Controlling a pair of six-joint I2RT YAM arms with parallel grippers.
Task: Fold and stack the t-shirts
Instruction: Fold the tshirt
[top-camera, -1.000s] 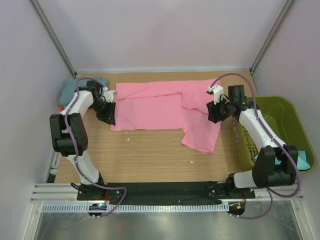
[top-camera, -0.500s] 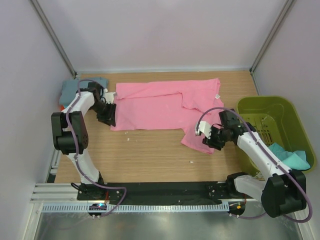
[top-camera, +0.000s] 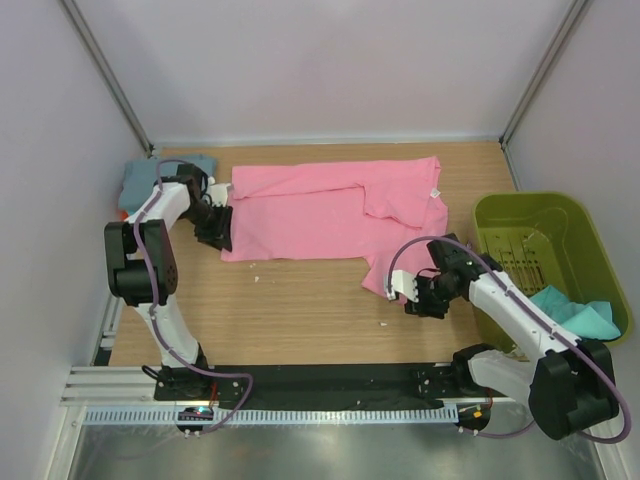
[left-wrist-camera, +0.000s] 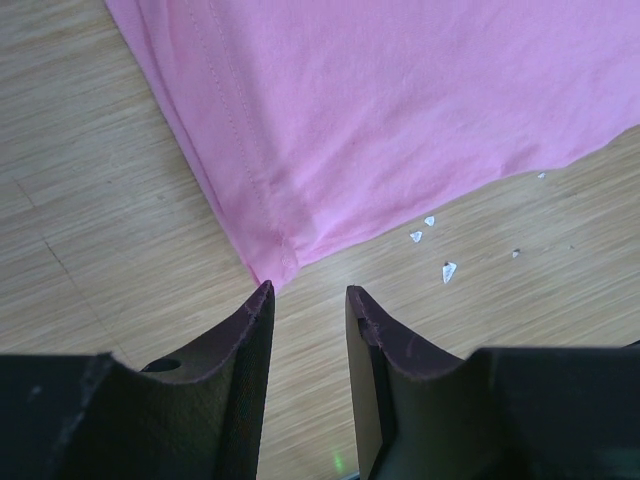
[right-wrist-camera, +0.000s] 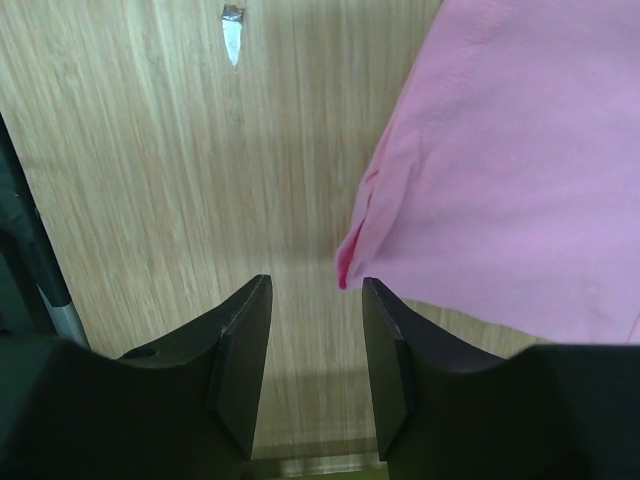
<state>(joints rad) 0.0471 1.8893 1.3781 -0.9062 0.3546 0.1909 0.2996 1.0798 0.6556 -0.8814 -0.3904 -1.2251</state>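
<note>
Bright pink cloth t-shirt (top-camera: 310, 212) spread flat on the light wooden table (top-camera: 300, 300), left gripper (left-wrist-camera: 307, 295) jaws parted, empty, just short of its near left corner, right gripper (right-wrist-camera: 315, 285) jaws parted, empty, at its near right edge

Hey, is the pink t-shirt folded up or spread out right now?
Mostly spread out: the pink t-shirt lies flat across the table, with its far side doubled over along its whole length.
</note>
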